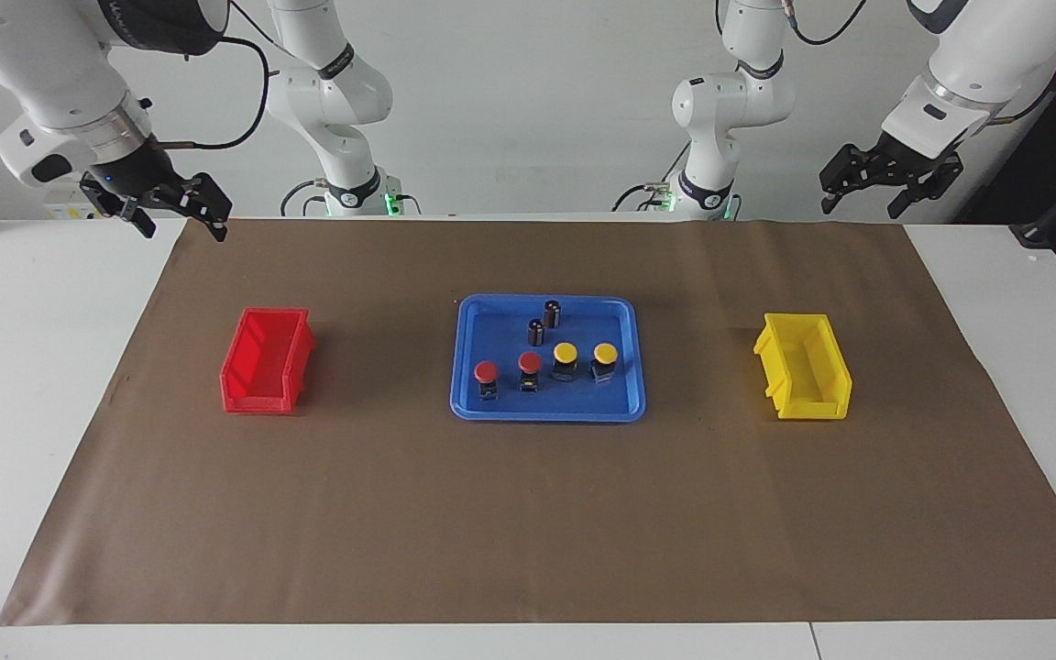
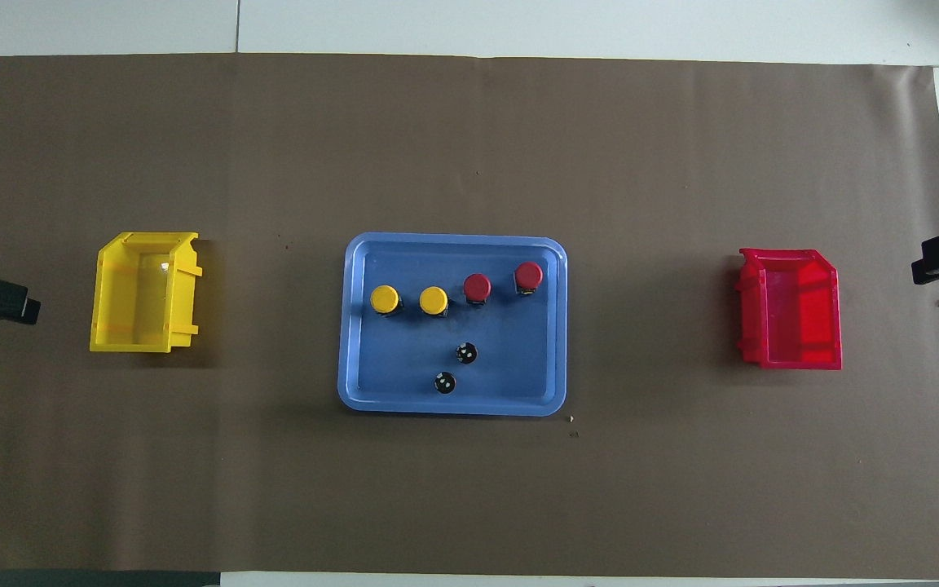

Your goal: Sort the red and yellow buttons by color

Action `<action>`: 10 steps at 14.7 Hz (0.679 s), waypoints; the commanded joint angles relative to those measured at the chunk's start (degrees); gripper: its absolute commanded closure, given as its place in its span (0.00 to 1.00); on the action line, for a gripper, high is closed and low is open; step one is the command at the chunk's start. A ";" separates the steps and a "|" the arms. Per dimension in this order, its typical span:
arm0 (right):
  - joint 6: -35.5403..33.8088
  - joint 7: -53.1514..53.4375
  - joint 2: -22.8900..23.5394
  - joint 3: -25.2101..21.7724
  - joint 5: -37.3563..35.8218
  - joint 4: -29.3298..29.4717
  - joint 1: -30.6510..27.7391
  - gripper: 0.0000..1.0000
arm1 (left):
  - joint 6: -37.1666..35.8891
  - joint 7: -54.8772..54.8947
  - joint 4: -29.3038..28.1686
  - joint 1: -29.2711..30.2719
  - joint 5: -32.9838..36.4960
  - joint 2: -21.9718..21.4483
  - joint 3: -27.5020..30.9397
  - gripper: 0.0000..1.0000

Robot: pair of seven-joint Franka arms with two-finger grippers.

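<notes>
Mat (image 1: 528, 513): brown sheet under everything; the tray sits at its middle, and I place all else from the tray.
Tray (image 1: 468, 403): blue, shallow, raised rim; all four buttons and both cylinders stand in it.
Red bin (image 1: 264, 392): on the mat, well apart from the tray toward my right arm's end; nothing in it.
Yellow bin (image 1: 808, 403): on the mat, well apart from the tray toward my left arm's end; nothing in it.
Right gripper (image 1: 178, 213): up in the air by the mat's short edge at my right arm's end, well apart from the tray; fingers spread, holding nothing; waiting.
Left gripper (image 1: 867, 191): up in the air by the mat's short edge at my left arm's end, well apart from the tray; fingers parted, holding nothing.
Cylinders (image 1: 552, 313): two dark, capless, in the tray's part nearer to me; not mine to sort.
Yellow buttons (image 1: 566, 354): two, upright, in one row in the tray's part farther from me, toward the yellow bin.
Red buttons (image 1: 530, 363): two, same row, toward the red bin; none sorted yet.
Handling: I judge them light, rigid and top-heavy; the domed caps look smooth and likely slippery.
Hold: I would come straight down and pinch the blocky dark base under the cap, on its flat sides, not the dome.
Risk: neighbours stand close, so a wide finger could tip the next button.
</notes>
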 commanded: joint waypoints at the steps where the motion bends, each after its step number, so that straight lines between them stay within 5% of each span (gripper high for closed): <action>1: 0.32 -0.79 -0.36 0.16 -0.12 -0.27 -0.16 0.00 | -0.45 0.01 -0.43 0.60 0.59 -1.00 -0.37 0.00; 10: 0.23 -0.97 -0.62 0.25 -0.03 -1.07 -0.07 0.00 | -0.45 0.01 -0.43 0.60 0.59 -1.00 -0.37 0.00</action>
